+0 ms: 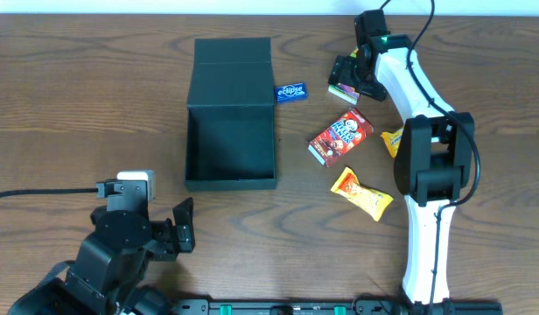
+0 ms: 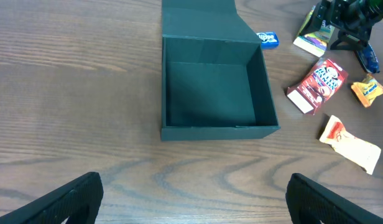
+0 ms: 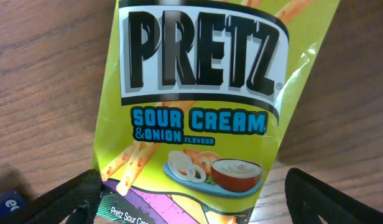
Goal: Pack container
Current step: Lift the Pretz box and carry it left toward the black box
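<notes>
Wood counter (image 1: 77,105). Container (image 1: 232,183) left of centre in overhead frame, lid flapped open. Left end effector (image 2: 191,199) lower left, spread, over bare wood. Right end effector (image 3: 193,176) upper right, spread, straddling Pretz packet (image 3: 198,112).

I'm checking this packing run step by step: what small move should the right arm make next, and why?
Probably lower the right gripper and close it on the Pretz packet. Its open fingers sit on either side of the packet, nothing is held yet, and the container stands open and empty.
</notes>
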Robot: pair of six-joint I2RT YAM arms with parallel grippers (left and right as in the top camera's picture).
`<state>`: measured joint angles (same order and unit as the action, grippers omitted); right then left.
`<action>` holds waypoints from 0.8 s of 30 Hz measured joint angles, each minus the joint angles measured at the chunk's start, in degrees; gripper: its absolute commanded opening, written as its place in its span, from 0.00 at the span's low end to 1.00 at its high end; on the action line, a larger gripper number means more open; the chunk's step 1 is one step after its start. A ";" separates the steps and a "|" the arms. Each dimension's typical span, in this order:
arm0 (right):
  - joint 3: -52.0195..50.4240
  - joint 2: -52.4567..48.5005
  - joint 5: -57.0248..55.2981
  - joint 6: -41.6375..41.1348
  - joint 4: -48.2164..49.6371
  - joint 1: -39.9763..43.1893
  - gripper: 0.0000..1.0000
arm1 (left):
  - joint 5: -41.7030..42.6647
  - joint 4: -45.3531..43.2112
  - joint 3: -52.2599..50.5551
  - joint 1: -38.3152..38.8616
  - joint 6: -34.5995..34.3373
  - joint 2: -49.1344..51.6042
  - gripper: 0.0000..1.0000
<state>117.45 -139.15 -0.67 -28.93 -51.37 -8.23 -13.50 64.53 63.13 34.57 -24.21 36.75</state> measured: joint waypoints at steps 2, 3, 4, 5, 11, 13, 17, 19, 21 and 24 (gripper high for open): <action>0.00 0.00 0.11 -0.76 -0.15 -0.02 0.96 | 0.02 0.00 0.00 0.00 0.00 0.00 0.95; 0.02 0.00 0.17 -0.96 -0.22 -0.02 0.95 | 0.00 0.00 0.00 0.00 0.00 0.00 0.95; 0.04 0.00 0.39 -1.25 -0.39 -0.02 0.95 | 0.00 0.00 0.00 0.00 0.00 0.00 0.95; 0.04 0.00 0.70 -1.51 -0.70 -0.02 0.95 | 0.02 0.00 0.00 0.00 0.00 0.00 0.95; 0.55 0.00 1.95 -2.69 -3.91 -0.04 0.95 | 0.00 0.00 0.00 0.00 0.00 0.00 0.95; 0.57 0.00 2.40 -2.73 -4.55 -0.04 0.95 | 0.00 0.00 0.00 0.00 0.00 0.00 0.95; 0.57 0.00 2.91 -2.91 -5.01 -0.04 0.95 | 0.00 0.00 0.00 0.00 0.00 0.00 0.95; 0.57 0.00 3.10 -2.95 -5.16 -0.04 0.95 | 0.00 0.00 0.00 0.00 0.00 0.00 0.95; 0.66 0.00 3.34 -3.06 -5.60 -0.04 0.96 | 0.00 0.00 0.00 0.00 0.00 0.00 0.95; 1.14 -0.02 3.50 -3.15 -6.97 -0.07 0.99 | 0.00 0.00 0.00 0.00 0.00 0.00 0.95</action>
<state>118.58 -139.17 2.83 -32.08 -58.35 -8.29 -13.50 64.53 63.13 34.57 -24.21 36.75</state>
